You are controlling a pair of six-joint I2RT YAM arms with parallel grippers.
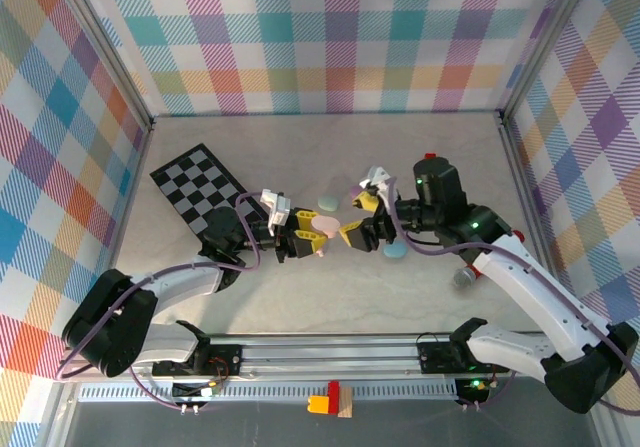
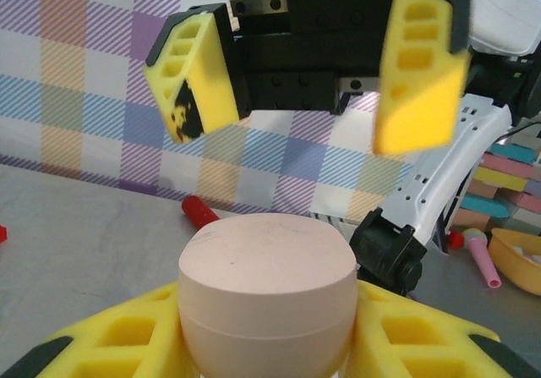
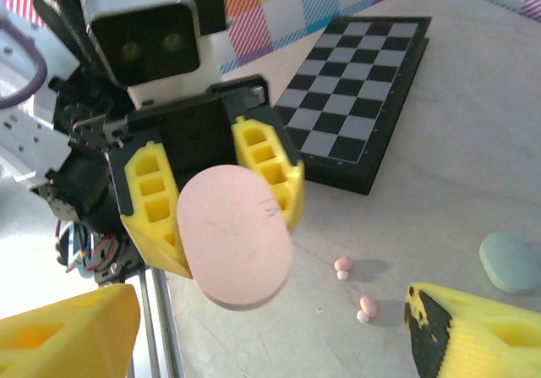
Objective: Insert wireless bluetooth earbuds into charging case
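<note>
Straight across from the pink case (image 3: 235, 234) pinched by our left gripper (image 1: 305, 232), we hold our right gripper (image 1: 358, 217) with jaws spread, two pink earbuds (image 3: 342, 265) lying beneath the case.

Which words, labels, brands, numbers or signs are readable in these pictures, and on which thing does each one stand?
No readable text stands on anything here.
pink charging case: a faint dark mark on its lid, too small to read.
chessboard: plain squares, no letters or numbers.
light blue case: no print visible.
</note>
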